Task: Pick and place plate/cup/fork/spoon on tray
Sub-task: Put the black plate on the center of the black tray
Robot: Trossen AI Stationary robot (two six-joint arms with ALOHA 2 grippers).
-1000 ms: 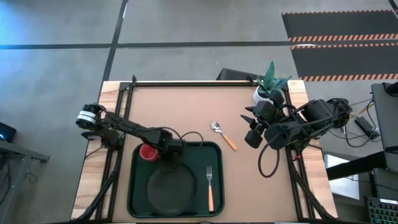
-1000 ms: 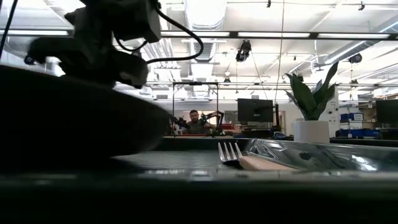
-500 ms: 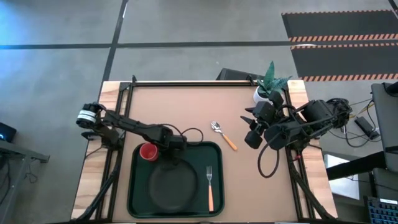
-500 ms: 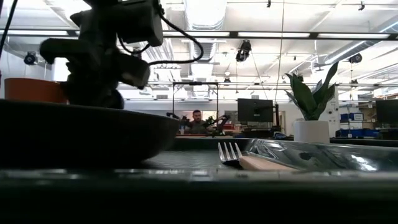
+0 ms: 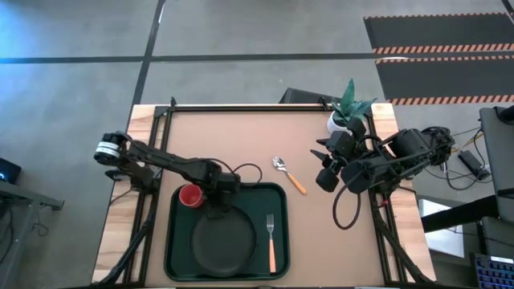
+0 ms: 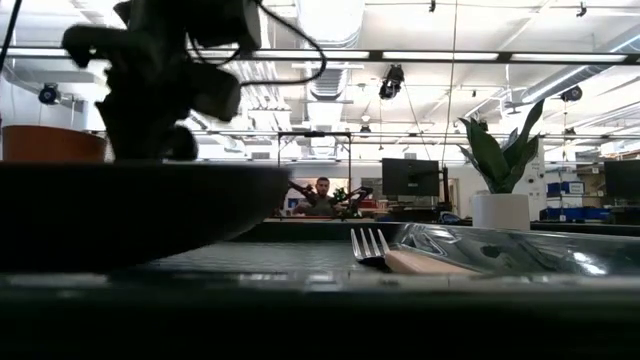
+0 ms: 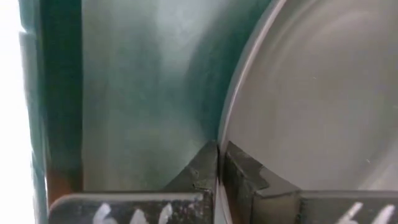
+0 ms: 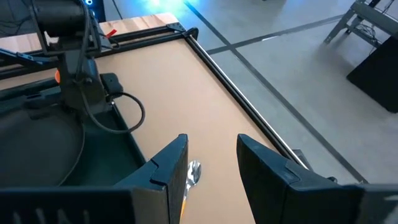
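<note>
The dark round plate [image 5: 221, 241] lies in the dark green tray [image 5: 277, 201], level in the low view [image 6: 120, 210]. My left gripper [image 5: 215, 199] is shut on its far rim. The red cup [image 5: 190, 196] stands in the tray's far left corner. The orange-handled fork [image 5: 271, 237] lies in the tray to the plate's right, tines toward the far edge. The orange-handled spoon [image 5: 287, 174] lies on the table beyond the tray. My right gripper [image 5: 325, 172] is open and empty, held above the table right of the spoon. My left gripper pinches the plate's raised rim [image 7: 222, 127] at its far edge, one finger [image 7: 199, 168] outside the rim and the other inside. The fingers come from above, slanting from the far left. The plate sits level, low in the tray.
A white pot with a green plant [image 5: 345, 116] stands at the table's far right, behind my right arm. A black cable [image 5: 241, 172] loops from my left arm over the tray's far rim. Bare table lies between the tray and the far edge.
The plate, which stood tilted with one edge high in the low view, has come down level in the tray, and the red cup now shows behind it. My left gripper has gone up a little with the rim and stays shut on it.
</note>
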